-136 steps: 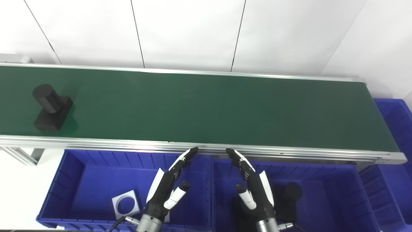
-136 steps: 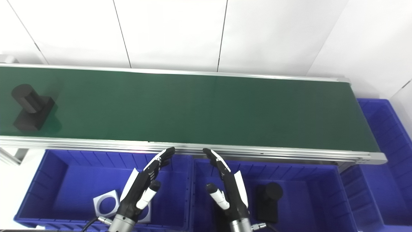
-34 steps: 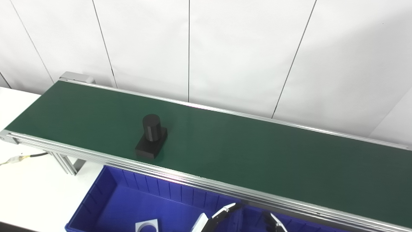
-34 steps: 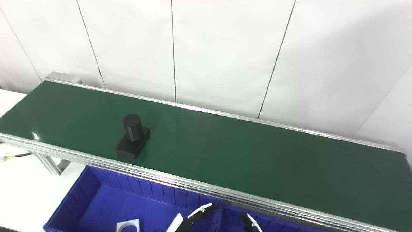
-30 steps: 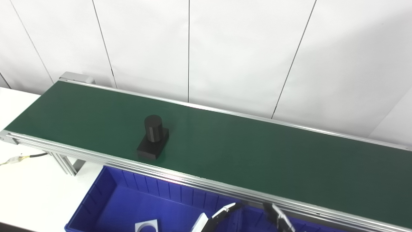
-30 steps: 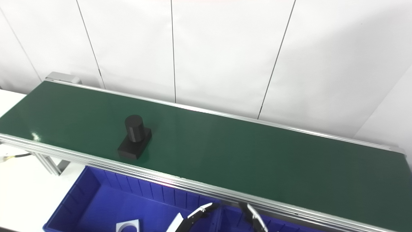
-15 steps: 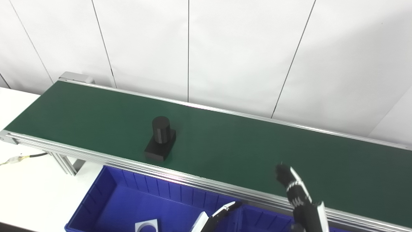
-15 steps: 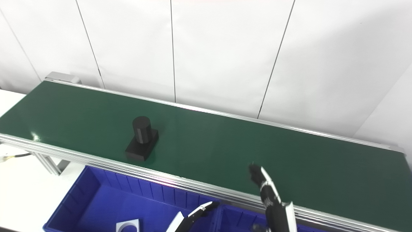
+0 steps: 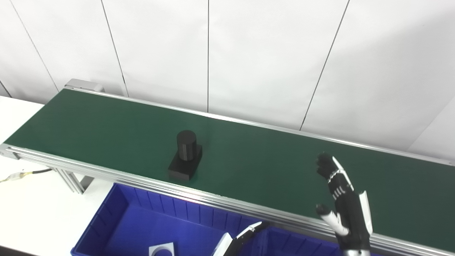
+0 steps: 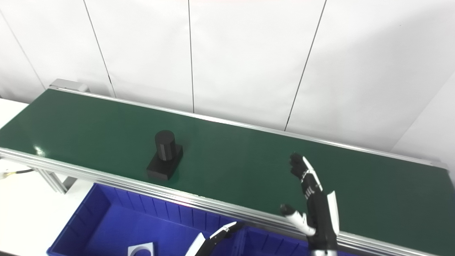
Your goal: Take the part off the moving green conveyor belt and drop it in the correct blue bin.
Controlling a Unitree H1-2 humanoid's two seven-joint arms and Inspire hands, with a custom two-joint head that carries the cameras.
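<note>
Nearest, at the 6 o'clock edge, only the tips of the left hand [image 9: 236, 241] show above a blue bin [image 9: 117, 213]; most of the hand is cut off, so whether its fingers [image 9: 250, 228] are apart or together cannot be told. The bin is moulded plastic with ribbed inner walls, and its lower part is cropped. A flat white square plate with a round hole [image 9: 162, 249] lies in it, half cut off by the frame. A second blue bin [image 9: 295, 241] adjoins at 3 o'clock of the first, with little more than its rim showing.

At 4 o'clock the right hand [image 9: 343, 202] stands raised over the near side of the green conveyor belt [image 9: 106, 131], fingers [image 9: 328, 169] straight, spread from the thumb, holding nothing. Its shell is black with white segments; the wrist leaves the picture at the bottom.

The part [image 9: 185, 155], matte black, is a vertical cylinder on a rectangular base block. It stands upright on the belt near the near rail, at about 10 o'clock from the right hand and well apart from it, and at about 11 o'clock from the left fingertips.

The belt is smooth, slightly glossy, framed by aluminium rails [image 9: 89, 170]; its 3 o'clock end runs out of frame. A white counter [image 9: 28, 213] lies at 8 o'clock, with a cable [image 9: 21, 174] on it. Farthest, a white panelled wall [image 9: 249, 53] with thin dark seams.
</note>
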